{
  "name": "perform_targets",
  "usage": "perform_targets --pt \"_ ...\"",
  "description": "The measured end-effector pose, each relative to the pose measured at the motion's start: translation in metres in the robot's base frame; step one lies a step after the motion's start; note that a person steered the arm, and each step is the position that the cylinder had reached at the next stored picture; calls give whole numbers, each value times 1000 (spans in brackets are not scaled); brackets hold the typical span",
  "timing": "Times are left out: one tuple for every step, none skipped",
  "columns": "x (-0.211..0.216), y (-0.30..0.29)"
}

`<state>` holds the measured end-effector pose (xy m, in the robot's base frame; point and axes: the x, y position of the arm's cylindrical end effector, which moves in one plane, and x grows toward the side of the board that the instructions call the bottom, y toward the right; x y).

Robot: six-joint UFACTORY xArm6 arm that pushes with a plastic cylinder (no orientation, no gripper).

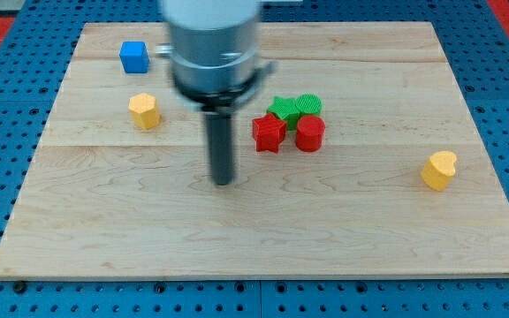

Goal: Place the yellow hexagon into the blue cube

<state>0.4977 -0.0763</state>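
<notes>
The yellow hexagon (145,110) lies on the wooden board at the view's left. The blue cube (134,56) sits above it, near the board's top left corner, apart from it. My tip (224,181) rests on the board near the middle, to the right of and below the yellow hexagon, well clear of both blocks. The rod rises to a grey cylindrical arm end at the view's top.
A cluster of a red star (269,133), a red cylinder (310,134), a green star (283,109) and a green cylinder (308,106) sits right of my tip. A yellow heart-like block (439,170) lies at the right. The board's edge (263,277) borders blue pegboard.
</notes>
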Motion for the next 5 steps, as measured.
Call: perform_targets --pt "-31 -53" --pt "-81 -55" --pt "-104 -59" --pt "-92 -71" --pt "-118 -90"
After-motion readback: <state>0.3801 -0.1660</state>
